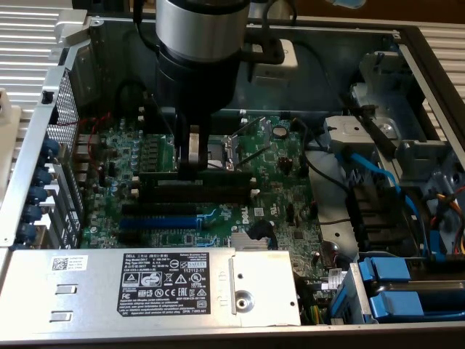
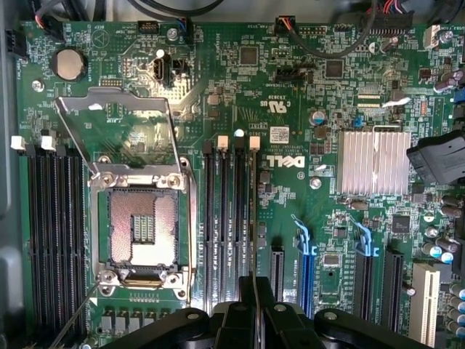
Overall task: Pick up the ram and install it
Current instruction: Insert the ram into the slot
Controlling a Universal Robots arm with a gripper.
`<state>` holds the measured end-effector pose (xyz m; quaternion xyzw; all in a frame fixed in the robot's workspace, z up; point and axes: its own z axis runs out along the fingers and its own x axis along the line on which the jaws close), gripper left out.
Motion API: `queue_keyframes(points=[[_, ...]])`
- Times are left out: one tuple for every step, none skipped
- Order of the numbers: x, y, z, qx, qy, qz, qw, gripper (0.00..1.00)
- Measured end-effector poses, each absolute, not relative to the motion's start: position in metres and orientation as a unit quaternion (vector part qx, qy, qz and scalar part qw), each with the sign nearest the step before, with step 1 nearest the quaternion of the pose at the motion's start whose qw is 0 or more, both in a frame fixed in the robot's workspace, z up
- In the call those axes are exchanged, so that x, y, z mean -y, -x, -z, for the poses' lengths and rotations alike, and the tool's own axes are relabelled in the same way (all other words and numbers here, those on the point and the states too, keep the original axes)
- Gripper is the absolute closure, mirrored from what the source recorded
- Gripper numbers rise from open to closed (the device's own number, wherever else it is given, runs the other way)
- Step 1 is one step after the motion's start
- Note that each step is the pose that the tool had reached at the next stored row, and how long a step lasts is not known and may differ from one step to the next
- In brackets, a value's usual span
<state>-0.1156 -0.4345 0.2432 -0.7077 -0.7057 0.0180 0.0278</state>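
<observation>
While the gripper [image 2: 253,317] pinches the ram [image 2: 252,289] edge-on just above the black slots [image 2: 222,218] beside the CPU socket [image 2: 142,231], misalignment looks the likeliest risk; a slight tilt could jam the stick against a slot wall; uneven pressure might bend it.

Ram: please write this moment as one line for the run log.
pincer: shut on the ram | ram: over the black slots beside the processor socket | seated: cannot tell
</observation>
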Motion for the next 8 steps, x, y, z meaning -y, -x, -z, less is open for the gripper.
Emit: queue_keyframes(points=[[0.4346, 0.1156, -0.2431, 0.706, 0.708, -0.018, 0.028, 0.88], [0.4346, 0.1157, -0.2430, 0.706, 0.708, -0.018, 0.028, 0.88], [0.4347, 0.1157, -0.2430, 0.706, 0.708, -0.018, 0.028, 0.88], [0.4347, 0.1157, -0.2430, 0.706, 0.708, -0.018, 0.028, 0.88], [0.4347, 0.1157, -0.2429, 0.706, 0.708, -0.018, 0.028, 0.88], [0.4347, 0.1157, -0.2429, 0.706, 0.708, -0.018, 0.028, 0.88], [0.4348, 0.1157, -0.2430, 0.706, 0.708, -0.018, 0.028, 0.88], [0.4350, 0.1157, -0.2429, 0.706, 0.708, -0.017, 0.029, 0.88]])
